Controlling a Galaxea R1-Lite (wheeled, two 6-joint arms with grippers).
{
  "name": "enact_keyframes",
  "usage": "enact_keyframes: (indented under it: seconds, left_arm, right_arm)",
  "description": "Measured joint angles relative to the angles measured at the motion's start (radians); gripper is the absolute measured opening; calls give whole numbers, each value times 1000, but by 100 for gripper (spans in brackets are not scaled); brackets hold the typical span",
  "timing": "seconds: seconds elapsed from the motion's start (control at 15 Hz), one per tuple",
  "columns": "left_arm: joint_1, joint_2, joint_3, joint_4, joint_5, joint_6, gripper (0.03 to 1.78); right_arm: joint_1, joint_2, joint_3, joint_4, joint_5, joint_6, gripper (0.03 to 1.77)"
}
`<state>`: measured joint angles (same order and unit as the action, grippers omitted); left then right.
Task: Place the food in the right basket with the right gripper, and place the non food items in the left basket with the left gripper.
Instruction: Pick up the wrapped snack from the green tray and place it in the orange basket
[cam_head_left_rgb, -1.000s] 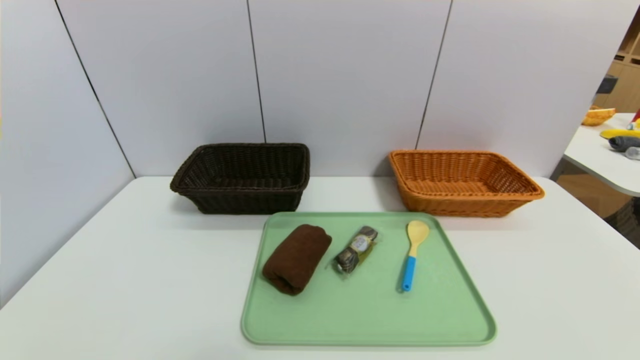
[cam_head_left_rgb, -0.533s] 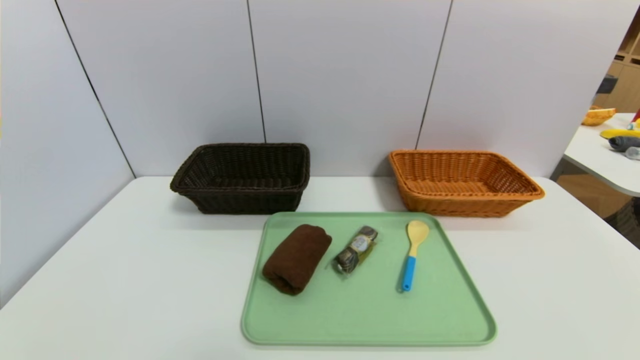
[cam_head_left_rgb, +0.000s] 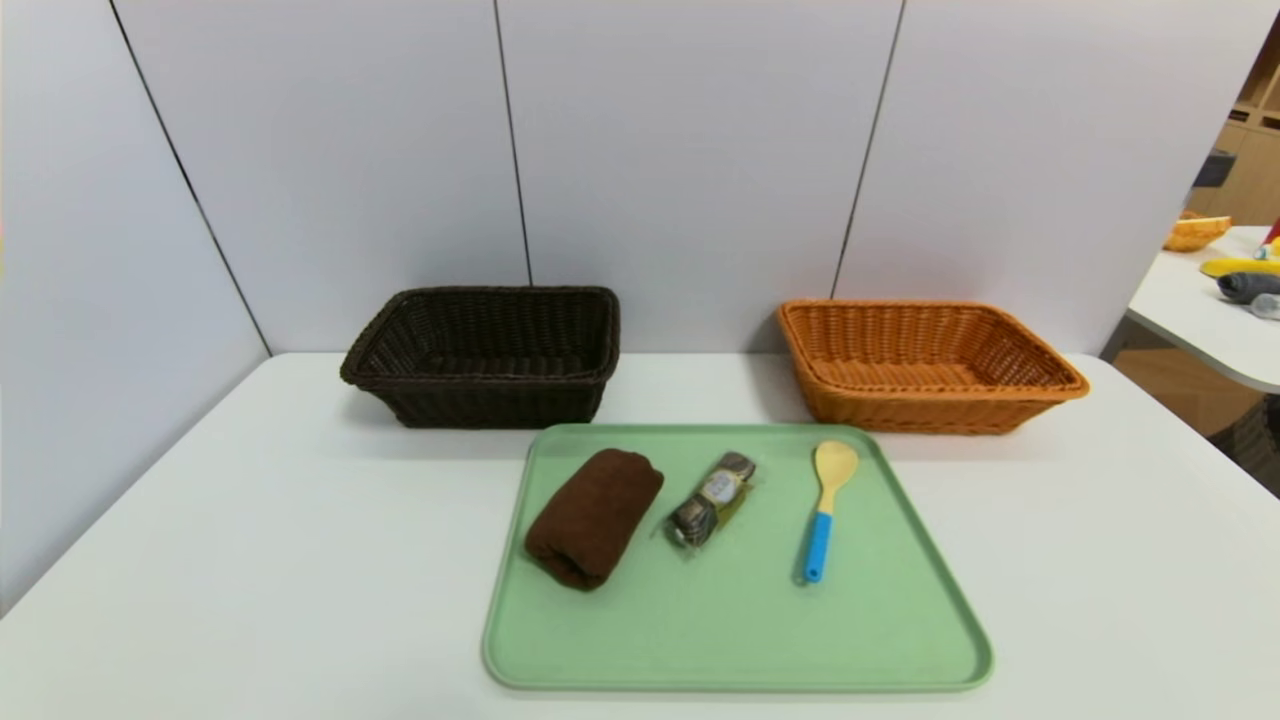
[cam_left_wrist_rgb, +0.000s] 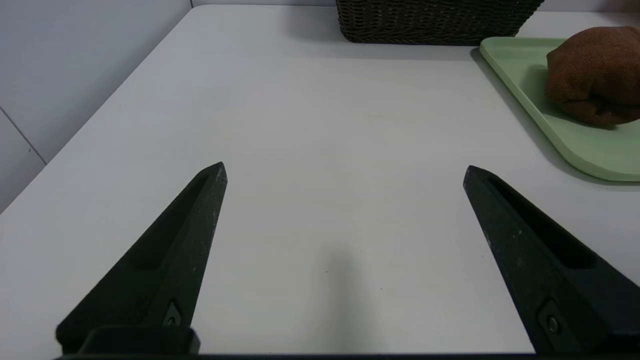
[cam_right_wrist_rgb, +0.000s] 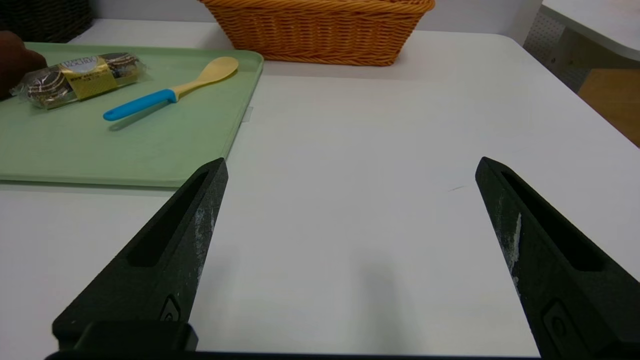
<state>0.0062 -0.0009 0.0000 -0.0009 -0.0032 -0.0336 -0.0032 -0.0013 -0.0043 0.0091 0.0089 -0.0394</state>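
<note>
Both arms parked wide, everything waiting on the tray.

On the white table (cam_head_left_rgb: 250, 560) the green tray (cam_head_left_rgb: 740, 640) carries the brown towel (cam_head_left_rgb: 594, 516) on its left, the food packet (cam_head_left_rgb: 712, 499) in the middle and the spoon (cam_head_left_rgb: 826, 508) to the right, none touching. Behind the tray sit the dark basket (cam_head_left_rgb: 487, 355) on the left and the orange basket (cam_head_left_rgb: 925, 365) on the right. The left gripper (cam_left_wrist_rgb: 345, 172) hovers over bare table beside the tray's left edge, jaws spread wide, holding nothing. The right gripper (cam_right_wrist_rgb: 350, 167) hangs over bare table off the tray's right edge, jaws equally wide and holding nothing.
</note>
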Motion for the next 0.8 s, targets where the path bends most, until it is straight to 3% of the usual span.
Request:
enact_keyframes:
  seconds: [0.53, 0.8]
  left_arm:
    - [0, 0, -11, -18, 0, -8, 169]
    - [0, 0, -158, 72, -13, -7, 169]
  right_arm:
    - [0, 0, -2, 6, -13, 1, 171]
    - [0, 0, -103, 76, -14, -12, 171]
